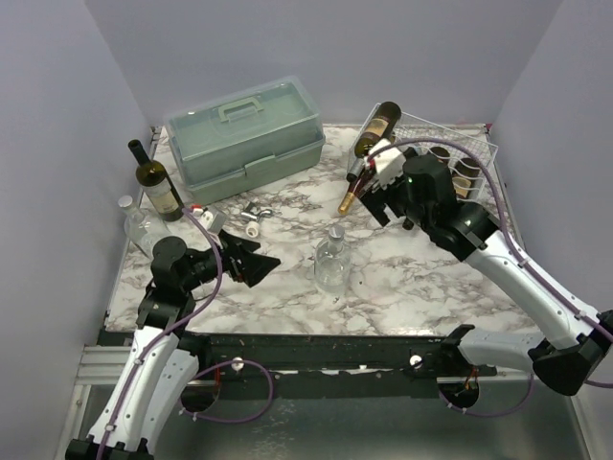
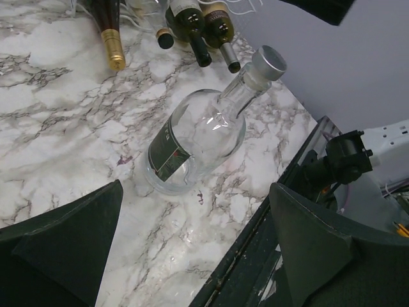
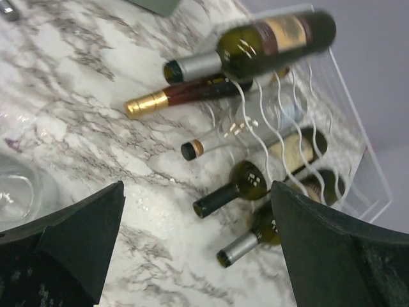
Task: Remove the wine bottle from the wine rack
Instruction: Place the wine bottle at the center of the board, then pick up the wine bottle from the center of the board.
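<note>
The white wire wine rack (image 1: 466, 144) stands at the back right, its wavy wires (image 3: 348, 134) filling the right wrist view. Several wine bottles lie in it with necks pointing out. A green one with a silver neck (image 3: 255, 48) rests on top. Below lie a gold-foil one (image 3: 185, 96), a clear black-capped one (image 3: 220, 142), a dark green one (image 3: 233, 188) and a silver-capped one (image 3: 252, 242). My right gripper (image 1: 379, 199) (image 3: 198, 249) hangs open just in front of those necks, touching none. My left gripper (image 1: 257, 261) (image 2: 195, 249) is open and empty over the front left.
A grey-green toolbox (image 1: 244, 129) sits at the back left. A clear glass bottle (image 1: 332, 259) (image 2: 198, 137) stands mid-table, just ahead of my left gripper. A dark wine bottle (image 1: 158, 182) and a small clear bottle (image 1: 139, 225) stand at the left edge. Small metal bits (image 1: 254, 216) lie near the toolbox.
</note>
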Robot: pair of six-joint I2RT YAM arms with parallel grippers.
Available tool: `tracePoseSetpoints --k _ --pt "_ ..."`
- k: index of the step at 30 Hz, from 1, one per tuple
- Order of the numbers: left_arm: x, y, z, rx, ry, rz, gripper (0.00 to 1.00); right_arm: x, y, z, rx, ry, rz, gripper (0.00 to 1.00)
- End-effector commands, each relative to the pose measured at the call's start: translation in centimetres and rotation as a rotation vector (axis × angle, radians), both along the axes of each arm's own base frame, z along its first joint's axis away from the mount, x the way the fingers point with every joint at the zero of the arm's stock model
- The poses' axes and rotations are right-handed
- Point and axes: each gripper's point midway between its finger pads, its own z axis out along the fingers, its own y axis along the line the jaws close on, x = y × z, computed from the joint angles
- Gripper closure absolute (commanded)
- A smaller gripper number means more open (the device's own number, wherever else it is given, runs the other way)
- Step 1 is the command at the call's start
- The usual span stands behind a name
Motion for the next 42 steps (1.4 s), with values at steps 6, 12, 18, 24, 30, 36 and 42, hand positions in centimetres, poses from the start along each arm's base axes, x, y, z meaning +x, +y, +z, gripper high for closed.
tracePoseSetpoints --k 6,12,18,24,30,36,42 --pt "-0.4 -1.1 1.7 -0.004 -0.123 0.040 0.02 2.1 -3.1 -2.5 0.580 0.288 -0.398 0.00" --pt "-0.3 -1.7 2.4 -0.018 -0.142 0.084 0.02 1.7 -2.6 -4.5 0.751 0.371 -0.333 0.01" --pt "0.2 -2.9 2.9 -0.063 -0.040 0.138 0.01 1.2 -3.0 -7.2 0.755 0.394 -0.273 0.03" --pt "1.5 -3.9 3.1 -0.040 0.062 0.298 0.01 1.9 -5.1 -8.7 0.705 0.284 -0.307 0.01" --pt "2.6 -4.2 3.1 0.173 0.144 0.559 0.01 2.1 -6.6 -11.3 0.704 0.282 -0.338 0.01" --pt "2.1 -7.5 3.9 0.368 0.112 0.622 0.01 2.3 -8.9 -11.9 0.693 0.267 -0.402 0.00" --pt "3.0 -11.8 4.6 0.473 0.026 0.611 0.02 1.7 -9.4 -11.7 0.721 0.278 -0.399 0.00"
